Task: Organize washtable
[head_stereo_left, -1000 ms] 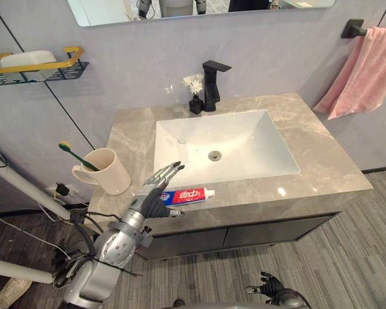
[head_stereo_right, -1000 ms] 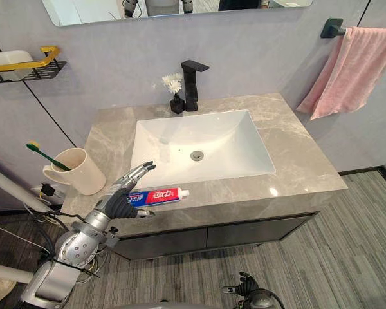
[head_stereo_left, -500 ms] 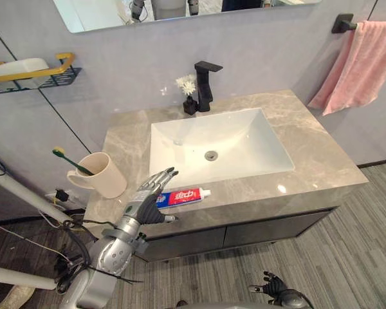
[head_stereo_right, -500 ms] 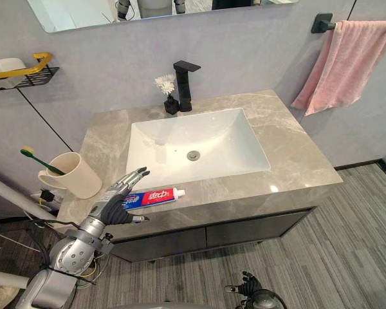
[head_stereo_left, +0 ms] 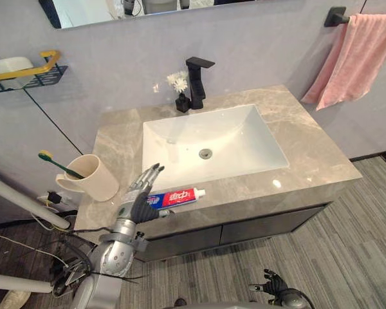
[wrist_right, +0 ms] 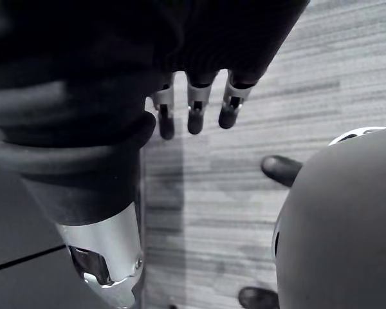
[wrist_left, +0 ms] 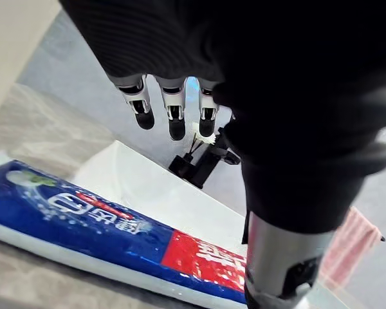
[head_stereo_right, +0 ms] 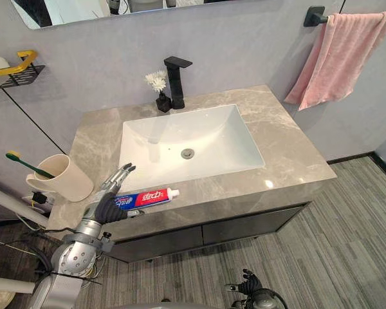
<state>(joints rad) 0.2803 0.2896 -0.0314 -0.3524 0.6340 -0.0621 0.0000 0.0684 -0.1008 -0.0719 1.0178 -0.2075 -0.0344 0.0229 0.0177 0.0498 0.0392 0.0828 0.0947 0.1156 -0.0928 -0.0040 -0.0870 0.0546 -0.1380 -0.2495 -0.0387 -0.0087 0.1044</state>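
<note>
A blue, red and white toothpaste tube (head_stereo_left: 179, 196) lies flat on the front strip of the grey marble bench (head_stereo_left: 312, 151), just in front of the white rectangular sink basin (head_stereo_left: 248, 138), its white cap pointing to the robot's right. The left hand (head_stereo_left: 139, 201) is over the tube's flat tail end. Its fingers (wrist_left: 175, 114) are stretched out straight above the tube and grip nothing, and the thumb comes down close beside the red part. Whether the hand touches the tube cannot be told.

At the bench's left front corner stands a beige ceramic mug (head_stereo_left: 100, 180), and a green toothbrush with a yellow head (head_stereo_left: 59, 165) leans out of it to the left. A small black vase (head_stereo_left: 182, 103) holding white flowers (head_stereo_left: 177, 80) sits by the black faucet (head_stereo_left: 197, 82) behind the basin. A black wire wall shelf with a yellow rail (head_stereo_left: 32, 66) holds a white block (head_stereo_left: 6, 64). A pink towel (head_stereo_left: 363, 51) hangs at the right.

The right hand (head_stereo_left: 275, 295) hangs low over the striped floor, fingers loose and holding nothing.
</note>
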